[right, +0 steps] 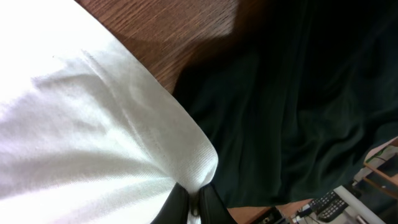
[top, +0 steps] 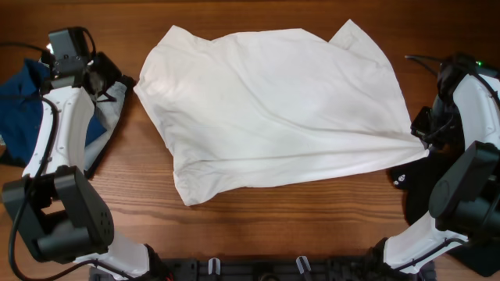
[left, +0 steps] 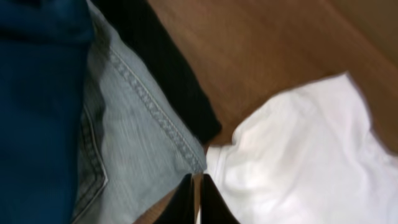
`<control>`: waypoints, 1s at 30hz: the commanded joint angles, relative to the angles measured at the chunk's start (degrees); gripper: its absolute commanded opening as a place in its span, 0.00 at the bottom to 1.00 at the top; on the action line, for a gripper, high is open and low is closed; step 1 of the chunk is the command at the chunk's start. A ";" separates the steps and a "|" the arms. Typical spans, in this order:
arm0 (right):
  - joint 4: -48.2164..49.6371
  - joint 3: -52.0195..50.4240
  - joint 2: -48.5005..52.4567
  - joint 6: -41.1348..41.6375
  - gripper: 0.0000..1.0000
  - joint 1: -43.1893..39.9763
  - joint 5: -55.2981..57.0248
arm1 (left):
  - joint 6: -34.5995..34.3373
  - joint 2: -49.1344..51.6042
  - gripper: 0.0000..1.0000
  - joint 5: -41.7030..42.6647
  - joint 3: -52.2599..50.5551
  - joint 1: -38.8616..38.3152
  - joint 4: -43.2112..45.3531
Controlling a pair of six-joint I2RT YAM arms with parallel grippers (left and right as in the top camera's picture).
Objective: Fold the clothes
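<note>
My right gripper [right: 194,204]: jaws clamped on a hem corner of the shirt [right: 93,124], with the fabric drawn taut from the pinch. Dark cloth [right: 298,112] lies just beside that corner. My left gripper [left: 196,198]: jaws together, and I see nothing between them. Its tips are over the jeans [left: 130,137], with a shirt sleeve just beside them. A blue garment [left: 37,93] lies against the jeans. The shirt lies spread and rumpled mid-table [top: 258,226], well apart from the near edge.
</note>
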 commanded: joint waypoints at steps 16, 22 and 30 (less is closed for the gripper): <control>0.22 -0.04 0.31 -0.85 0.04 -0.24 -0.76 | -3.08 7.67 0.58 10.10 -14.60 -9.55 -2.25; 0.22 -0.04 0.31 -0.87 0.04 -0.24 -0.76 | -3.04 10.88 0.17 9.73 -14.60 -11.56 -1.51; 0.11 -0.04 0.31 -0.85 0.04 -0.24 -0.76 | -1.07 6.99 0.04 -12.37 -6.84 -7.98 -12.72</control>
